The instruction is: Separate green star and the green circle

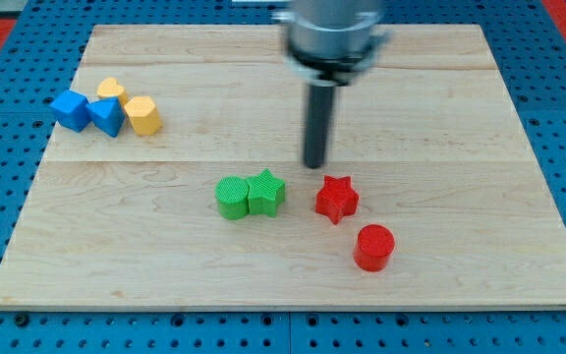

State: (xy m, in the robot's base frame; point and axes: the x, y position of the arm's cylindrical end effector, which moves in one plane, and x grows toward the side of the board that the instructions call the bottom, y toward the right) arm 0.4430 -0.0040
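Note:
The green star (266,192) and the green circle (232,197) sit side by side and touching near the middle of the wooden board (165,256), the circle on the view's left of the star. My tip (314,164) rests on the board up and to the view's right of the green star, a short gap away from it. It is just above the red star (336,199).
A red circle (373,247) lies below and right of the red star. At the view's upper left is a cluster: a blue block (70,108), a blue triangular block (106,115), a yellow heart (111,90) and a yellow hexagon (142,115).

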